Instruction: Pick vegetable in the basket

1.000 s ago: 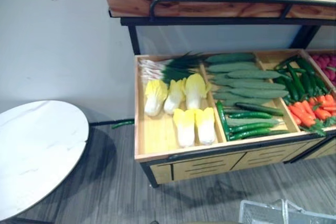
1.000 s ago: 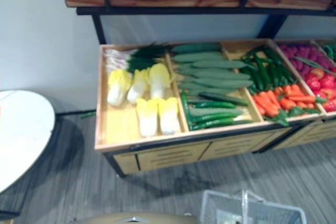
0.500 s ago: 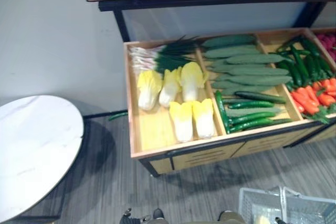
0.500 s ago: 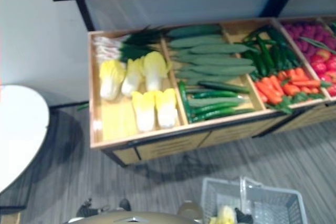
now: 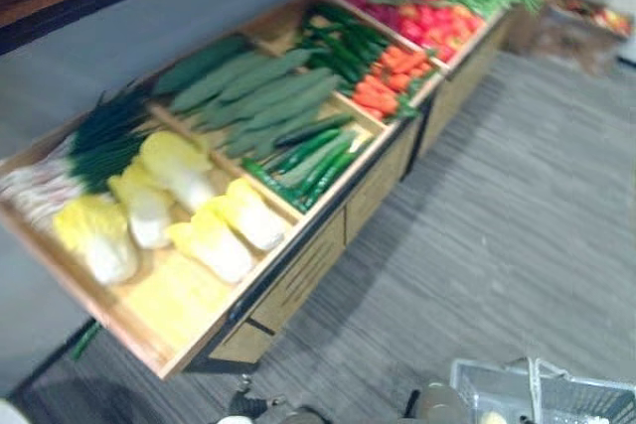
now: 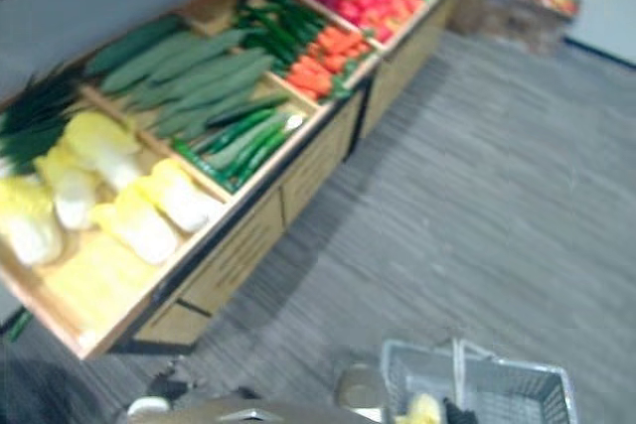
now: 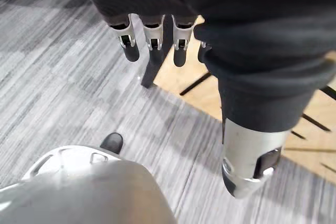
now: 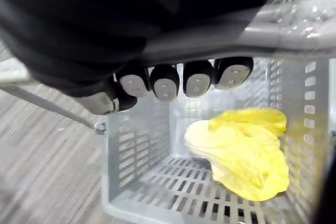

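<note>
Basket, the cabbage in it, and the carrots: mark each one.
basket (image 8: pixel 137 148): right wrist view, slotted side wall.
cabbage (image 8: pixel 244 156): right wrist view, middle of its leaves.
carrots (image 5: pixel 391 78): left eye view, middle of the pile.

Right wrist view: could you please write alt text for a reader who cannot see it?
The robot's right hand is curled round the grey handle of a grey plastic basket, seen from close above. A pale yellow cabbage lies inside the basket on its slotted bottom, and grey striped floor shows beside it.
</note>
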{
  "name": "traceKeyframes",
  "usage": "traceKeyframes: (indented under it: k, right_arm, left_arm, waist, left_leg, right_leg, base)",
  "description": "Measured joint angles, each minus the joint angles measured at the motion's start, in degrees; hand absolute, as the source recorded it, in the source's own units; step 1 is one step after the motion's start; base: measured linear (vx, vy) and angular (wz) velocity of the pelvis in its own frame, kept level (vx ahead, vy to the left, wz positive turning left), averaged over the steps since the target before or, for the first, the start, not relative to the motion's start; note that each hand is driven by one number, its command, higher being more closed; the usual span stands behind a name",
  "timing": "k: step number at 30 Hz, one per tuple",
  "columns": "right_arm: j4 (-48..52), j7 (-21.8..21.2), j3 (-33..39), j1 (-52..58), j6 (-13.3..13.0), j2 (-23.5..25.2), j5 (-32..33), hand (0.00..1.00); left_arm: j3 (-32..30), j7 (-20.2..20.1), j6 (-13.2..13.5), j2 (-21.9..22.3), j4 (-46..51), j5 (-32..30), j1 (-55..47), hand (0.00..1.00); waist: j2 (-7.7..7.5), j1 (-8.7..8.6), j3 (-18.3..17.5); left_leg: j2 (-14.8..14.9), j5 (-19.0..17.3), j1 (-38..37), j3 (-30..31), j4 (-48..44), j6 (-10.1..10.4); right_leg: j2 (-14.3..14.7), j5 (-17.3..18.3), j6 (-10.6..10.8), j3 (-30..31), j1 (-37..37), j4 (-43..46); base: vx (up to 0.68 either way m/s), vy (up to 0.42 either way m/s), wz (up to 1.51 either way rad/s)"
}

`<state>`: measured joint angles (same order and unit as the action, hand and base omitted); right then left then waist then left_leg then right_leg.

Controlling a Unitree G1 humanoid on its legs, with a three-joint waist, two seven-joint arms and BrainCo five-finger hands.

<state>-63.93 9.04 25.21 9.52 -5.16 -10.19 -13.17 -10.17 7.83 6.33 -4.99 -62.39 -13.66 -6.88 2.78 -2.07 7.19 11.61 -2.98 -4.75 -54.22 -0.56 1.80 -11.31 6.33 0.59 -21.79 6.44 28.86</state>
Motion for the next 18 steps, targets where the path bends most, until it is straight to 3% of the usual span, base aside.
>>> traceKeyframes:
  k: [1,2,3,6,11,12,13,14,16,17,18]
  right_arm:
    - [-0.58,-0.02,0.40,-0.13,0.09,0.37,0.08,1.00]
    - [-1.44,-0.01,0.47,-0.36,0.23,0.73,0.10,1.00]
    - [-1.56,-0.17,-0.63,-1.10,0.27,1.49,-0.05,1.00]
    - [-1.16,-0.32,-3.17,-0.54,0.21,1.51,-0.30,1.00]
    - [-1.13,-0.29,-4.08,0.62,-0.49,1.04,-0.24,1.00]
    - [-1.03,-0.29,-4.36,0.55,-0.77,1.02,-0.24,1.00]
    - [-1.03,-0.32,-4.89,0.44,-1.35,0.95,-0.25,1.00]
    - [-1.03,-0.34,-4.86,0.26,-1.41,0.90,-0.28,1.00]
    - [-1.12,-0.37,-5.53,-0.96,-1.66,0.25,-0.31,1.00]
    - [-1.27,-0.48,-5.74,-2.13,-1.70,-0.47,-0.27,1.00]
    - [-1.36,-0.47,-5.86,-3.09,-1.69,-1.27,-0.31,1.00]
  left_arm:
    - [-0.44,-0.05,-0.11,-0.68,-0.02,0.00,1.12,0.00]
    - [-0.38,-0.10,-0.17,-1.57,-0.01,-0.01,1.24,0.00]
    - [-0.93,-0.09,-0.23,-2.63,-0.26,-0.02,1.32,0.00]
    - [-0.56,0.10,-0.26,-1.22,-1.05,-0.07,2.96,0.00]
    - [-0.21,0.57,-0.33,0.78,-1.08,-0.26,3.88,0.00]
    - [-0.26,0.69,-0.39,0.74,-1.07,-0.30,3.87,0.00]
    - [-0.55,0.85,-0.60,0.77,-0.91,-0.48,3.81,0.00]
    - [-0.84,0.96,-0.64,0.79,-0.73,-0.48,3.82,0.00]
    - [-1.67,1.10,-0.66,0.85,0.88,-0.43,3.29,0.00]
    - [-2.01,1.54,-0.39,1.29,1.50,0.13,3.15,0.00]
    - [-2.46,2.05,-0.19,1.65,1.41,0.17,2.98,0.00]
  waist:
    - [-2.61,-0.82,0.24]
    - [-3.54,-0.87,0.28]
    - [-4.40,-0.66,0.16]
    - [-3.24,-1.38,0.36]
    - [-1.37,-3.84,-0.02]
    - [-0.97,-4.06,-0.09]
    - [-1.65,-3.89,0.31]
    - [-1.72,-3.83,0.53]
    - [-3.04,-3.18,1.44]
    - [-2.90,-2.15,1.57]
    - [-2.52,-1.86,1.75]
  left_leg:
    - [-1.16,-0.23,-0.12,-3.29,-2.20,-0.37]
    - [-0.73,-0.31,-0.11,-4.67,-3.62,-0.45]
    - [1.28,-0.47,0.43,-7.15,-6.44,-0.20]
    - [5.89,0.05,0.64,-9.69,-10.07,0.63]
    - [11.74,1.28,0.43,-9.79,-14.16,1.76]
    - [12.18,1.77,0.29,-9.74,-14.90,1.95]
    - [12.71,2.98,-0.14,-8.96,-16.18,2.01]
    - [13.05,3.58,-0.21,-7.45,-17.06,2.38]
    - [11.91,5.34,1.17,4.81,-19.76,1.95]
    - [7.33,2.99,1.97,18.07,-18.53,3.55]
    - [4.45,1.37,2.14,25.95,-18.14,3.89]
  right_leg:
    - [-4.30,3.60,2.99,-1.41,-1.00,0.67]
    - [-4.51,4.84,4.61,-1.72,-1.82,-1.97]
    - [-2.70,5.71,4.11,-3.53,-2.55,-6.67]
    - [2.69,5.32,3.45,-3.41,-4.90,-15.79]
    - [7.14,5.32,2.85,-2.97,-5.17,-16.82]
    - [7.44,5.57,2.20,-2.57,-4.84,-16.72]
    - [7.82,5.85,0.40,-0.79,-4.63,-16.61]
    - [7.91,5.57,-0.07,0.04,-4.67,-16.53]
    - [7.80,5.18,-0.72,4.75,-4.36,-15.65]
    - [7.51,4.35,-1.73,9.14,-3.58,-15.72]
    - [7.66,3.83,-1.22,11.61,-3.51,-16.57]
  base:
    - [-0.06,-0.204,-1.08]
    - [-0.01,-0.372,-1.23]
    - [-0.01,-0.366,-1.16]
    - [-0.05,-0.373,-0.90]
    - [-0.12,-0.169,-0.19]
    - [-0.18,-0.143,-0.34]
    - [-0.14,-0.109,-0.40]
    - [-0.13,-0.143,-0.73]
    - [-0.07,-0.098,-1.06]
    - [-0.04,-0.006,-1.47]
    - [-0.06,0.047,-1.74]
